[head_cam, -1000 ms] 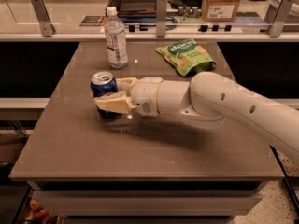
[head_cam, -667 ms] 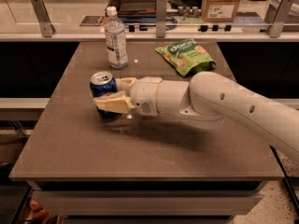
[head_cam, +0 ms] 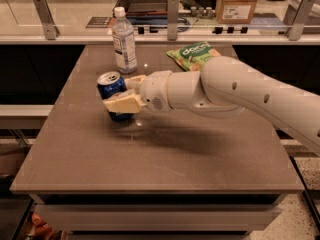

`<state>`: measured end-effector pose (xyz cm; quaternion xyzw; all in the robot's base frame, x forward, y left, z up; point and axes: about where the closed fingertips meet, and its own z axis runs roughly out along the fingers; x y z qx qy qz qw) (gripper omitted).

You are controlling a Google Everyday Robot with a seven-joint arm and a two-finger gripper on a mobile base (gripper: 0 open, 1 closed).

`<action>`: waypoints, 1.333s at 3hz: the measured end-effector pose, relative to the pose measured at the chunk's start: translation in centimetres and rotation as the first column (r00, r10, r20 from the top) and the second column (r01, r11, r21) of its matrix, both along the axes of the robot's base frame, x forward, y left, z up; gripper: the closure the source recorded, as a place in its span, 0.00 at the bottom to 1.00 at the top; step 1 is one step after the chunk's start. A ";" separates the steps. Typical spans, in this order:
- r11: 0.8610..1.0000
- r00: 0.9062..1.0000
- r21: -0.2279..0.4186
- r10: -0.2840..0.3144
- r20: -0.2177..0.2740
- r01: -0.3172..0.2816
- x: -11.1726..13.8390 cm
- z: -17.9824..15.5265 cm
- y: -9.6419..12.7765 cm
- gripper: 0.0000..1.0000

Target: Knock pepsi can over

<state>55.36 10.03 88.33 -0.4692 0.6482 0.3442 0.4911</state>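
Big brown square table [head_cam: 150, 164], and the white robot arm [head_cam: 250, 94] stretches across it from the right! Behind the arm lies a green crinkled snack bag [head_cam: 191, 54], with a clear plastic bottle with a white cap [head_cam: 124, 41] to its left. The small dark blue pepsi can [head_cam: 111, 87] stands left of centre, in front of the bottle. The cream two-finger gripper [head_cam: 120, 92] has its fingers closed on the can, one either side!
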 end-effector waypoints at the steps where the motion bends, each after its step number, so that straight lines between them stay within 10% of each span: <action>1: 0.997 1.000 -0.074 -0.004 -0.020 0.002 0.2 0.0 -0.5 1.00; 4: 0.942 0.994 -0.335 -0.044 -0.104 0.007 -1.8 0.1 -2.3 1.00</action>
